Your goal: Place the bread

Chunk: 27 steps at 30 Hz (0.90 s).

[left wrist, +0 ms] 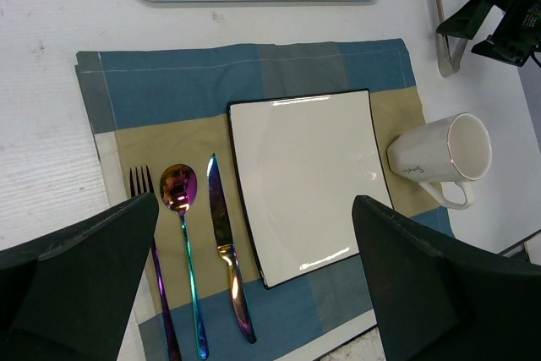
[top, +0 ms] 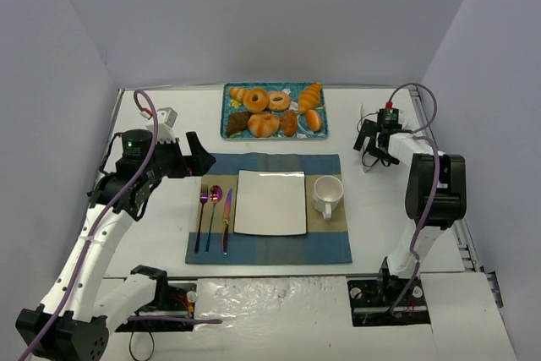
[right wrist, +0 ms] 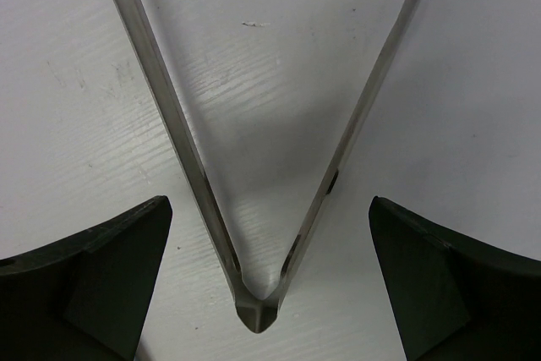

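White table [top: 380,226] beneath bent arms, right pincer [right wrist: 269,209] wide apart over tongs [right wrist: 173,133], left pincer [left wrist: 254,209] released too

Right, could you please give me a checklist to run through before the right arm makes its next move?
1. Right gripper open: ok, jaws wide.
2. Tongs lined up between its fingers: ok, hinge end centred.
3. Fingers low enough to pinch the tongs: cannot tell.
4. Tongs gripped: not ok, no contact yet.
5. Bread roll reachable: ok, uncovered at the tray's right end.
6. Square plate free: ok, nothing on it; left gripper open, off to its left.
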Tool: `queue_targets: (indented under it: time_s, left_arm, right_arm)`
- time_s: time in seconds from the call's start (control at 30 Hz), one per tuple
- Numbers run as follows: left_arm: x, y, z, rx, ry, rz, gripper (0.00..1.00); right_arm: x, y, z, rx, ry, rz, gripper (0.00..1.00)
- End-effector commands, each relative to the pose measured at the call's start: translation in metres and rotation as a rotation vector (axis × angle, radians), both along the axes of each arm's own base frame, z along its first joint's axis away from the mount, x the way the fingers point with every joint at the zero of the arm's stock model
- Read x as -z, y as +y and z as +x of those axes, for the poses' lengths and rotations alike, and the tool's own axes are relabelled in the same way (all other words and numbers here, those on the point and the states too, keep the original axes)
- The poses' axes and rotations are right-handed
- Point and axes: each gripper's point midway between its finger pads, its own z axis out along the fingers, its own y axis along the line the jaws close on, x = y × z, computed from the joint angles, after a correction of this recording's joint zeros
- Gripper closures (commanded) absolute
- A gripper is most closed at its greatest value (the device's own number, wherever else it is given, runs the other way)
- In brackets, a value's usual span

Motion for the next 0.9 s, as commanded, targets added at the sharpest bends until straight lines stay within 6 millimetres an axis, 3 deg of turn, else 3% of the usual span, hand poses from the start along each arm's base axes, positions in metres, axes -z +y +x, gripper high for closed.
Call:
queue_targets:
  time_s: [0.0, 0.33, 0.6, 0.87]
  left_arm:
    - [-0.023, -0.003, 0.008, 0.009, -0.086, -0.007, 0.03]
    - [-0.021, -0.003, 0.008, 0.011, -0.080, -0.008, 0.03]
    - [-0.019, -0.003, 0.008, 0.012, -0.076, -0.004, 0.03]
    - [-0.020, -0.004, 0.008, 0.018, -0.075, -0.006, 0.03]
  right_arm:
    - [-0.017, 0.002, 0.018, -0.028, -0.056, 0.000, 0.00]
    - [-0.008, -0.002, 0.026, -0.015, -0.041, -0.016, 0.00]
    - [0.016, -0.008, 0.026, 0.003, 0.031, -0.037, 0.00]
    - [0.019, -0.011, 0.027, 0.012, 0.040, -0.051, 0.00]
